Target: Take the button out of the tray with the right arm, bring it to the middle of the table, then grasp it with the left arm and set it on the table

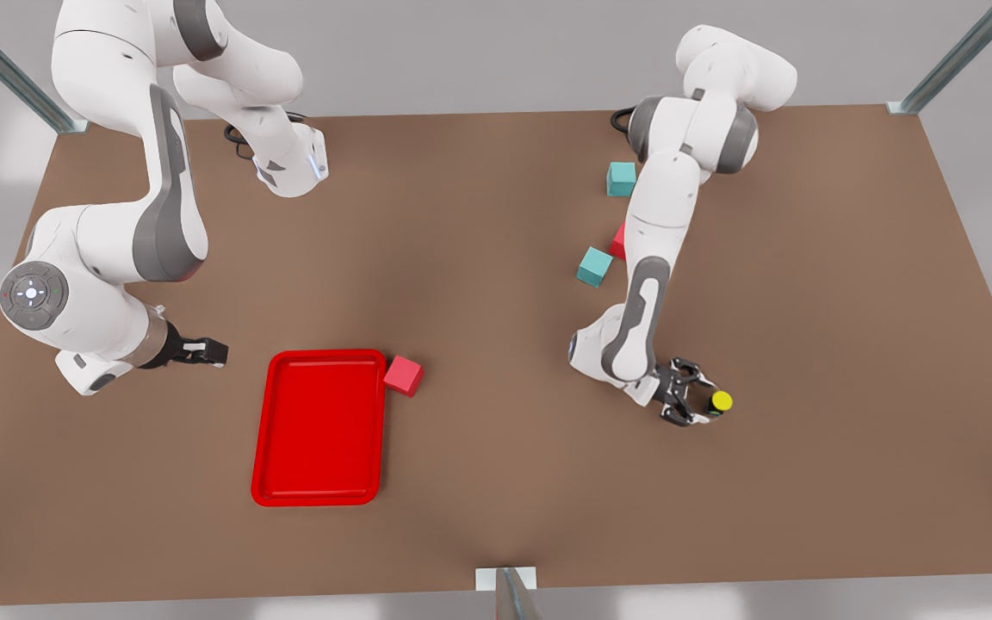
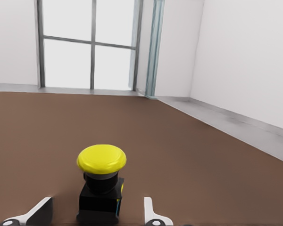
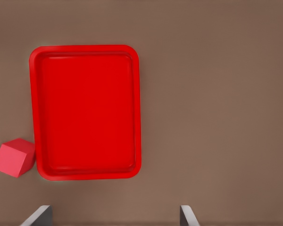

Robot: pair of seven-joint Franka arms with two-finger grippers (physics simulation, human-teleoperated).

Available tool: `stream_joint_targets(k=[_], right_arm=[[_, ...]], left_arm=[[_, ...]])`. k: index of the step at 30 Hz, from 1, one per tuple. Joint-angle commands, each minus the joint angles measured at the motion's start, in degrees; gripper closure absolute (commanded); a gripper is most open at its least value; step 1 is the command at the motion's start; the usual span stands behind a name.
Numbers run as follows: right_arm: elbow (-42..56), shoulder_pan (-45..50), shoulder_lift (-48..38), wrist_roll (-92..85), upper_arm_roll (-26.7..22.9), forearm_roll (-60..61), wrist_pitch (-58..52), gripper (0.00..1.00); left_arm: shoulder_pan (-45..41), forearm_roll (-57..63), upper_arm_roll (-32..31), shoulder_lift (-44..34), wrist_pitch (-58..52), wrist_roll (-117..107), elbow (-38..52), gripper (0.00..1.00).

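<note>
My left jaws (image 1: 698,394) stood open around the button (image 1: 720,401), resting on the counter (image 1: 496,310); withdrawing straight avoided tipping it. My right jaws (image 1: 219,351), open and empty, waited beside the tray (image 1: 260,448).

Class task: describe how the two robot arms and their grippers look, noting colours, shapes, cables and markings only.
Both arms are glossy white, rounded segments with grey joint covers. The right arm has a round grey end cap with a white centre and small red and green dots. A black cable loops near each base. The right gripper and left gripper are black, two-fingered, with pale fingertips.
</note>
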Motion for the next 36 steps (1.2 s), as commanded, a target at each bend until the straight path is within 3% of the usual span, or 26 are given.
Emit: stream_joint_targets(k=[1,5,9,10,12,14,17,18,19,20,21,22,23,26,36], right_arm=[[0.0,0.0,-0.1,0.0,0.0,0.0,0.0,0.0],[0.0,0.0,-0.1,0.0,0.0,0.0,0.0,0.0],[0.0,0.0,0.0,0.0,0.0,0.0,0.0,0.0],[0.0,0.0,-0.1,0.0,0.0,0.0,0.0,0.0],[0.1,0.0,0.1,0.0,0.0,0.1,0.2,0.0],[0.3,0.0,0.5,0.0,0.0,0.1,0.1,0.0],[0.3,0.0,0.5,0.0,0.0,0.0,0.2,0.0],[0.3,0.0,0.4,0.0,0.0,0.0,0.2,0.0],[0.3,0.1,0.4,0.1,-0.1,0.0,0.2,0.0],[0.3,0.1,0.4,0.1,-0.1,0.0,0.3,0.0],[0.3,0.1,0.2,0.2,-0.1,-0.1,0.6,0.0],[-0.1,-0.1,-0.6,0.3,-0.2,-0.2,0.2,0.0],[-4.3,-0.4,-3.7,0.1,-0.4,-0.8,0.7,0.0],[-16.5,-1.9,-11.1,0.3,-0.4,-0.8,10.9,0.0],[-16.0,-2.4,-10.4,-0.7,-0.4,-0.8,11.0,0.0]], left_arm=[[-1.2,-3.0,-0.8,-0.3,-3.1,-2.7,-0.1,0.0],[-2.8,-8.1,-5.2,-4.2,-9.5,0.6,-1.0,0.0],[-4.0,-14.4,-5.9,-16.2,-14.1,17.6,-2.3,0.0],[-3.6,-21.7,-6.0,-22.9,-13.1,28.8,-1.4,0.0],[1.7,-48.5,-5.2,-33.5,-10.1,53.7,5.9,0.0],[6.9,-61.5,-5.2,-34.2,-10.4,78.7,9.8,0.0],[14.5,-69.6,-4.9,-36.4,-11.7,118.4,9.8,0.0],[15.1,-70.3,-4.8,-36.7,-12.9,126.6,9.9,0.0],[23.3,-70.7,-11.2,-37.5,-14.3,136.5,10.0,0.0],[31.8,-69.0,-21.4,-39.1,-13.4,142.7,10.7,0.0],[31.8,-68.2,-22.6,-41.9,-13.7,143.8,10.6,0.0],[31.8,-68.3,-22.2,-44.6,-14.2,145.0,8.4,0.0],[32.1,-68.4,-19.6,-48.3,-8.2,155.7,0.4,0.0],[32.1,-70.4,-17.6,-46.5,-9.5,160.2,2.6,0.0],[32.1,-69.6,-17.6,-44.6,-9.7,156.1,2.7,0.0]])
